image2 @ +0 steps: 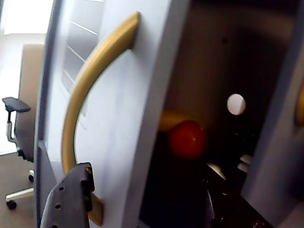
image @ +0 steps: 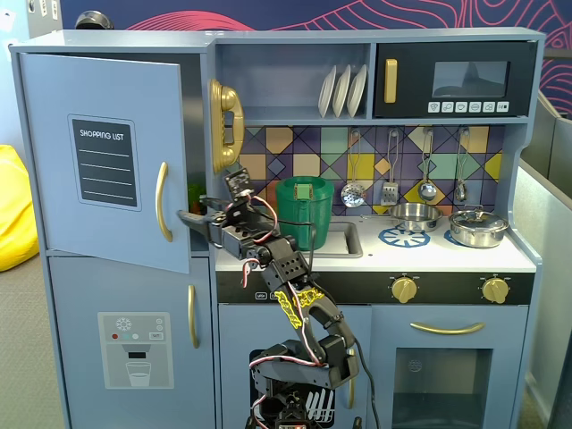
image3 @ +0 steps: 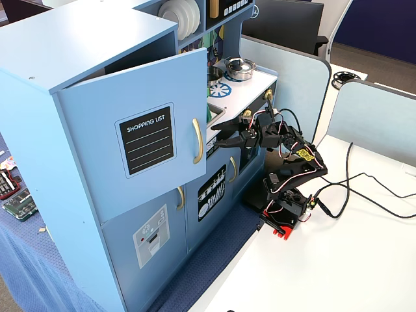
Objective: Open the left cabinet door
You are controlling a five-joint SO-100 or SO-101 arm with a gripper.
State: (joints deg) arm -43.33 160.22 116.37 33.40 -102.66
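The left cabinet door [image: 103, 161] stands partly swung out from the toy kitchen [image3: 71, 45], its "SHOPPING LIST" panel facing outward and its free edge clear of the cabinet frame, so a dark gap shows behind it. The arm reaches up from its base on the bench [image3: 364, 260], and the gripper [image: 189, 217] sits right at that free edge, low beside the gold handle [image: 162, 201].

In the wrist view one dark finger [image2: 71, 199] lies just short of the door's free edge near the handle's lower end [image2: 88, 99], while the other side of the gripper seems to be in front of the opening, so the gripper looks open just off the door's edge rather than pinching the handle. That placement likely lets the arm move in to lever the panel outward by its edge.

Inside the cabinet, a red round object [image2: 188, 138] rests in shadow. The door below [image: 134, 344], with the water-dispenser graphic, is shut. The task appears well along; further outward swing would finish it.
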